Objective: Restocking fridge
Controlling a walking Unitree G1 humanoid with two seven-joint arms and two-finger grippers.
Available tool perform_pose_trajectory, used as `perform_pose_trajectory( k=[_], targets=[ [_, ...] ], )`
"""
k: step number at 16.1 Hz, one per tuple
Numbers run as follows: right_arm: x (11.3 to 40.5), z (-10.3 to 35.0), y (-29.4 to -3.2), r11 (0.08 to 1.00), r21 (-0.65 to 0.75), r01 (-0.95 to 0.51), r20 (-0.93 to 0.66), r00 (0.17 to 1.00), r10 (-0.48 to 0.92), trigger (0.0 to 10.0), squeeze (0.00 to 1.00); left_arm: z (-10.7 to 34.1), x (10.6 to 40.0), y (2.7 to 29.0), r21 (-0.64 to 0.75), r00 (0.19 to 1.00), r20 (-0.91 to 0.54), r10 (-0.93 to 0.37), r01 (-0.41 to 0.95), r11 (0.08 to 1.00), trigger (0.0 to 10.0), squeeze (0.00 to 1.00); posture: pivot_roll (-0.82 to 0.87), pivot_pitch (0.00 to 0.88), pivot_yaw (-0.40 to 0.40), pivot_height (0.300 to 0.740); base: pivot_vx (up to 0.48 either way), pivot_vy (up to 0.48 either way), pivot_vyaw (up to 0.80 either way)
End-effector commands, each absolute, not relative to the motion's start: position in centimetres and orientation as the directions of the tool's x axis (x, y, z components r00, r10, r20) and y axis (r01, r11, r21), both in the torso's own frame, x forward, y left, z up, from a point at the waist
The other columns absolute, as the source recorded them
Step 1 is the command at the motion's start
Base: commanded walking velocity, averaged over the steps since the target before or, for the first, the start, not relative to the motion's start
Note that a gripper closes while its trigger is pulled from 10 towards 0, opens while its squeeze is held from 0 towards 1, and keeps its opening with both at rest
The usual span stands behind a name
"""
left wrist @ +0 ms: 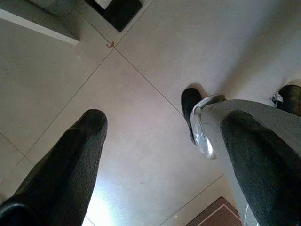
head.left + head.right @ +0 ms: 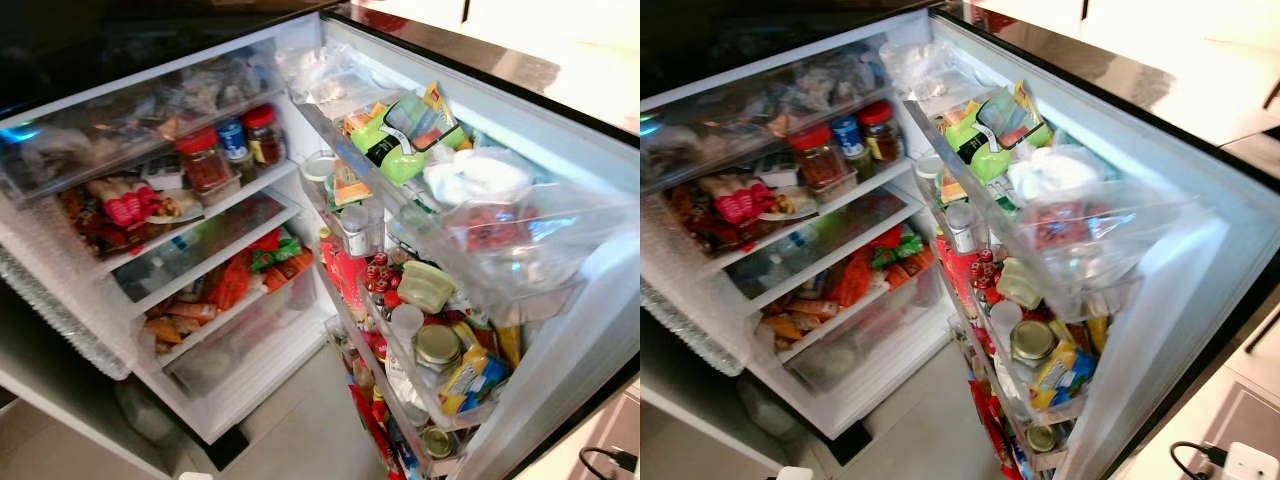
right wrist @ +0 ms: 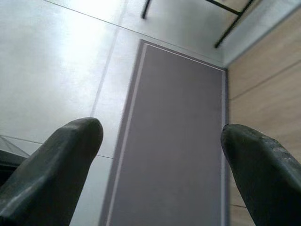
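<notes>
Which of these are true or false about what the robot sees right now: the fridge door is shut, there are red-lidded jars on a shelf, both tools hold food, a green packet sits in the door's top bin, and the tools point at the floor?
1. The fridge door is shut. False: it stands wide open, its bins full.
2. Red-lidded jars stand on an upper shelf. True.
3. Both tools hold food. False: the left tool and right tool are open and empty.
4. A green packet sits in the door's top bin. True.
5. Both tools point down at the tiled floor. True; a grey mat lies under the right one.
</notes>
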State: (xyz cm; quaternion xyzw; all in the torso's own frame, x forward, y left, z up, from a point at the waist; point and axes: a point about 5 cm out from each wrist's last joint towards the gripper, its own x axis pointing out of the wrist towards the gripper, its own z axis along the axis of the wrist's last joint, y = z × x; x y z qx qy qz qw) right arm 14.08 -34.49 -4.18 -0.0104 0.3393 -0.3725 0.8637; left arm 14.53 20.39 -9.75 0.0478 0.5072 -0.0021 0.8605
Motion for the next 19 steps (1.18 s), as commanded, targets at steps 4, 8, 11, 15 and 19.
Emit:
perform_pose_trajectory(
  k=[4, 8, 11, 15, 19],
  targets=[
    [15.2, -5.2, -32.0, 0.826, -0.14, 0.547, -0.651, 0.578, -0.493, 10.0, 0.0, -9.6, 15.4, 19.7, 0.088, 0.483, -0.874, 0.047, 0.064, 0.994, 10.0, 0.0, -0.08, 0.0, 0.067, 0.74, 0.0, 0.0, 0.0],
    [15.7, -5.8, -30.6, 0.875, -0.071, 0.479, -0.688, 0.612, -0.391, 10.0, 0.0, -9.2, 16.8, 18.4, 0.08, 0.503, -0.864, 0.034, 0.07, 0.994, 10.0, 0.0, -0.07, 0.0, 0.064, 0.74, 0.0, 0.0, 0.0],
    [16.3, -6.5, -28.3, 0.937, 0.052, 0.346, -0.732, 0.651, -0.2, 10.0, 0.0, -9.3, 16.0, 20.0, 0.094, 0.491, -0.87, 0.053, 0.06, 0.994, 10.0, 0.0, -0.07, 0.0, 0.059, 0.74, 0.0, 0.0, 0.0],
    [17.5, -6.6, -25.9, 0.967, 0.182, 0.179, -0.719, 0.695, 0.007, 10.0, 0.0, -9.3, 15.9, 20.5, 0.094, 0.488, -0.871, 0.057, 0.051, 0.994, 10.0, 0.0, -0.07, 0.0, 0.057, 0.74, 0.0, 0.0, 0.0],
    [19.2, -6.3, -22.9, 0.952, 0.307, -0.016, -0.673, 0.704, 0.228, 10.0, 0.0, -9.1, 16.8, 19.6, 0.086, 0.498, -0.866, 0.046, 0.058, 0.995, 10.0, 0.0, -0.08, 0.0, 0.059, 0.74, 0.0, 0.0, 0.0]
  ],
)
